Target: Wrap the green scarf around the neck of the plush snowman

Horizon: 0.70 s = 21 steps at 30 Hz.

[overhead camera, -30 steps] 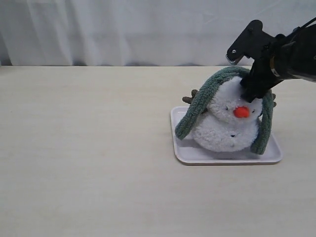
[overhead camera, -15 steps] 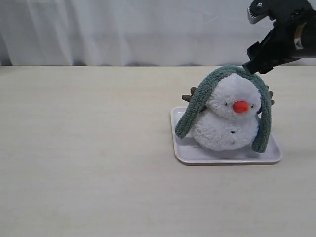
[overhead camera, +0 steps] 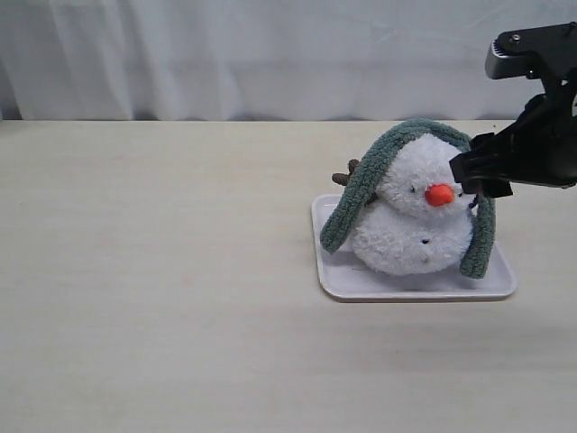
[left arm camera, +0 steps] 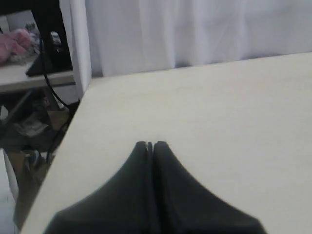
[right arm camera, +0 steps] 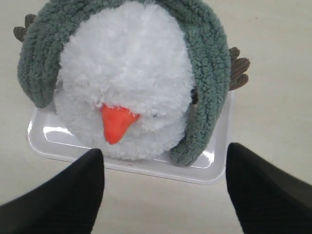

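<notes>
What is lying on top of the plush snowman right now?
The green scarf lies over the crown of the snowman, its ends hanging down both sides toward the white tray. How it sits behind the head is hidden.

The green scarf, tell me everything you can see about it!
The green scarf is a long, fuzzy strip that looks like soft fleece, dull sage green. It lies draped over the top of the plush snowman's head, not round its neck. One end hangs down each side of the snowman, reaching about as low as the white tray. It rests on the snowman and nothing grips it.
</notes>
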Motion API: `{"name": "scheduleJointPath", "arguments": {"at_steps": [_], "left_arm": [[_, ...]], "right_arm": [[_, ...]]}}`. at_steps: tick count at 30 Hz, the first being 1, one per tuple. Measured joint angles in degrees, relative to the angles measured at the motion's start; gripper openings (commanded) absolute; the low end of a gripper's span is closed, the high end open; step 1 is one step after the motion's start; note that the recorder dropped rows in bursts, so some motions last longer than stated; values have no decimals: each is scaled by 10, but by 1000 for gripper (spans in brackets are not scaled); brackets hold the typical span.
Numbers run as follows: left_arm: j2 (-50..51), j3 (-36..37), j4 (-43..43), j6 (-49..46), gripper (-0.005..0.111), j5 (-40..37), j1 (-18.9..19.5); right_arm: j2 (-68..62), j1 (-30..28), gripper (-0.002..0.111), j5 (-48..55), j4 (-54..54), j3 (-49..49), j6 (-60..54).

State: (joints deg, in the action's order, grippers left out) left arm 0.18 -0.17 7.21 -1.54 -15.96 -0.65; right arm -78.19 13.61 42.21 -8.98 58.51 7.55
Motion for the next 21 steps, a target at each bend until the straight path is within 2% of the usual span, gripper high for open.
{"name": "scheduleJointPath", "arguments": {"at_steps": [1, 3, 8, 13, 16, 21], "left_arm": [[0, 0, -14, 15, 0, 45, 0], [0, 0, -112, 53, 0, 160, 0], [-1, 0, -171, 76, 0, 348, 0], [-2, 0, -176, 142, 0, 493, 0], [-2, 0, -165, 228, 0, 560, 0], [-1, 0, -72, 340, 0, 658, 0]], "right_arm": [[0, 0, 61, 0, 3, -1, -5], [0, 0, 58, 0, 4, -1, -8], [0, 0, 55, 0, 4, -2, -9], [0, 0, 55, 0, 5, -6, -10], [0, 0, 55, 2, 6, -6, -10], [0, 0, 51, 2, 8, -6, -10]]}}
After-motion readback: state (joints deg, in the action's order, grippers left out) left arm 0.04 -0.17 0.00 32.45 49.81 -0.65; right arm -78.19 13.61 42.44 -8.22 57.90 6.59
